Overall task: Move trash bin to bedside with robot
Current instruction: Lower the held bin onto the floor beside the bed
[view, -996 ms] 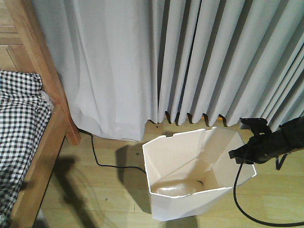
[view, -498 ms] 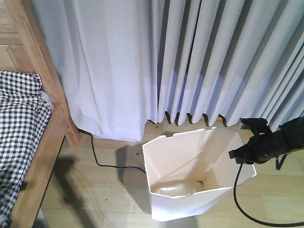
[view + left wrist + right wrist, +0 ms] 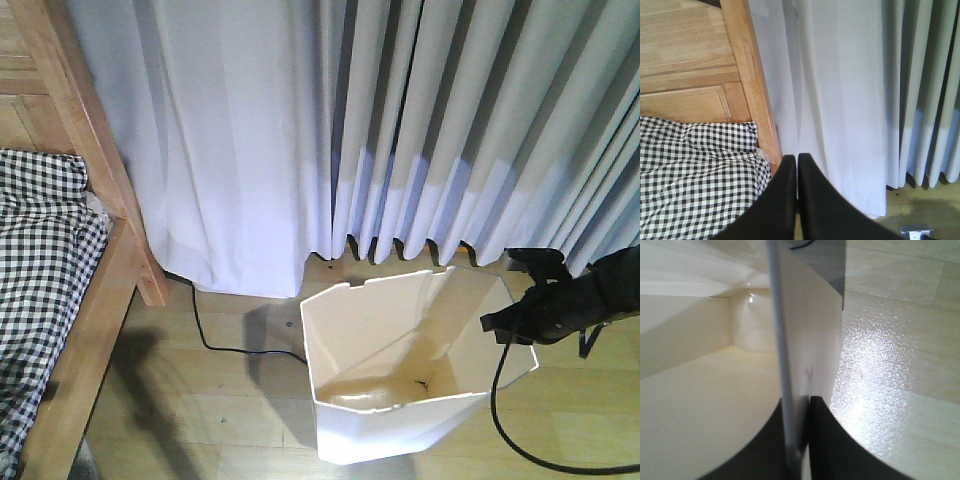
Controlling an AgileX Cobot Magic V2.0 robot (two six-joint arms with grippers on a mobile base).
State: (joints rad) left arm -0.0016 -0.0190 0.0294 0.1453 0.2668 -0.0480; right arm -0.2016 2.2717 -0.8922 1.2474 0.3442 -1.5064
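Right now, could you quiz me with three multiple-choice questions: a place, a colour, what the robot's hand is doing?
1. Where does the trash bin stand? A) on the mattress B) on the floor before the curtains C) under a desk
2. What colour is the bedding? A) black-and-white checks B) plain blue C) red stripes
3. What is the right gripper doing? A) hanging open B) clamping the bin's wall C) holding a cable

1 B: its base sits on the floor by the curtain hems. 2 A: checks show in two views. 3 B: the right wrist view shows the wall between its fingers.
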